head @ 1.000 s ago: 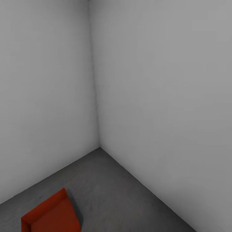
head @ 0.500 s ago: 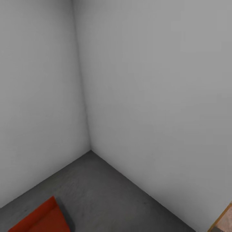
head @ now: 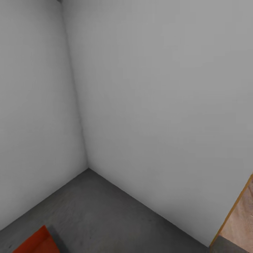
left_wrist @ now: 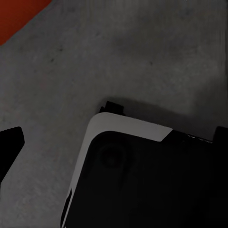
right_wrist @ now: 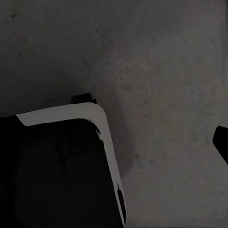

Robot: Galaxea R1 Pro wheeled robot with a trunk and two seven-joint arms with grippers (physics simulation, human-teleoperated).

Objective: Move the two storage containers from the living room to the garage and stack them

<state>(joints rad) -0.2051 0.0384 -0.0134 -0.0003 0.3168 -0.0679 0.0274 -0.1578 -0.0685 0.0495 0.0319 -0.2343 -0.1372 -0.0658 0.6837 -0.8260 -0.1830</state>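
red-orange storage container (head: 33, 242) is sitting on the grey concrete floor (head: 105, 211), near the wall corner (head: 88, 168); possibly its edge (left_wrist: 19, 16) is showing again. both grippers' jaw states: cannot tell.

One red-orange storage container (head: 35, 242) sits on the garage's dark concrete floor (head: 105, 214).

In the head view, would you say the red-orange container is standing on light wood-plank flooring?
No, the storage container sits on the dark grey concrete floor near the corner of the plain walls.
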